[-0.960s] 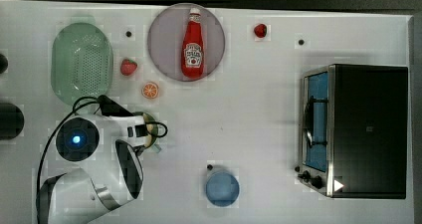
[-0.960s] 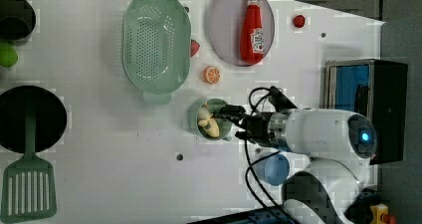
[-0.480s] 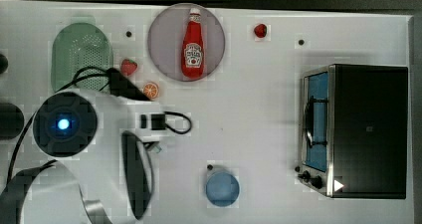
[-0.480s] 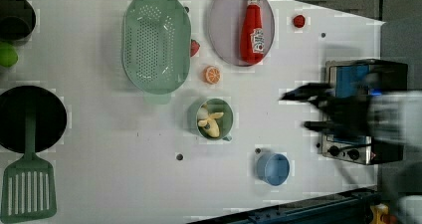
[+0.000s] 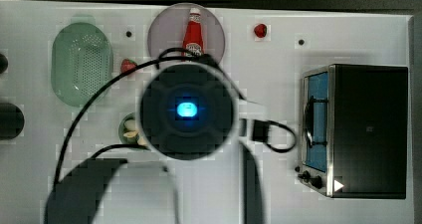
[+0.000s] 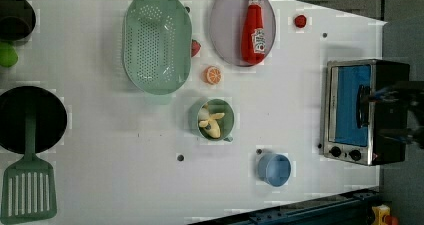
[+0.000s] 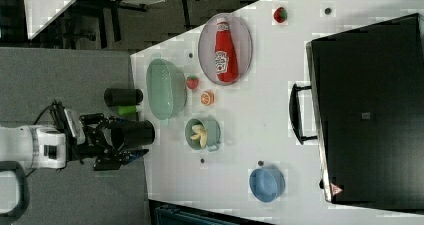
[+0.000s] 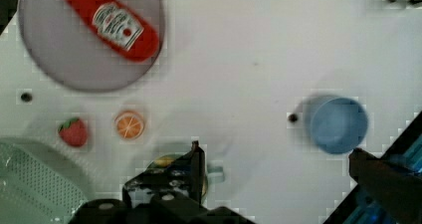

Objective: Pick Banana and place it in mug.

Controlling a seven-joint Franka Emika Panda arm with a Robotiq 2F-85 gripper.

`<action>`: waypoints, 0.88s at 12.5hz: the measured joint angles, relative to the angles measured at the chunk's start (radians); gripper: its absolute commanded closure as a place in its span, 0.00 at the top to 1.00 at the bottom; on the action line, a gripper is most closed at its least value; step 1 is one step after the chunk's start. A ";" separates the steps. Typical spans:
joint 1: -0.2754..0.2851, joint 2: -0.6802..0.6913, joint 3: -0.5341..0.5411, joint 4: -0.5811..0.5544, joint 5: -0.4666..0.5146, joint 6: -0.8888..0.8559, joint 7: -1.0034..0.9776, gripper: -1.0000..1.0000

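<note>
Banana: the small pale yellow and cream-white toy banana [image 6: 211, 124], with splayed peel strips, lies inside the mug, not held by anything.
Mug: the round pale green mug [image 6: 215, 119], smooth, with a small handle, stands on the white table [image 6: 125, 175], in the middle part, away from all edges.
Gripper: the black two-finger gripper [image 7: 131, 146] is spread wide and empty; in the right view it hangs high above the table, well apart from the mug.
Basket: the pale green oval plastic basket [image 6: 157, 41], full of small holes, sits near the mug.
Plate: the round flat purple plate [image 6: 226, 30] carries a red glossy ketchup bottle [image 6: 253, 29] lying on its side.
Orange slice: the small round orange slice [image 6: 213, 75] lies between the plate and the mug.
Blue cup: the round light blue cup [image 6: 274, 169] stands close to the table's edge.
Oven: the boxy metal toaster oven [image 6: 362, 111] has a blue glass door.
</note>
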 measured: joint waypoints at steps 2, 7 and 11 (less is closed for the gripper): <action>0.008 -0.016 -0.060 0.037 -0.046 -0.018 -0.036 1.00; -0.002 -0.030 -0.099 0.028 -0.027 -0.077 -0.058 1.00; 0.011 0.036 -0.099 0.037 -0.030 -0.078 -0.058 1.00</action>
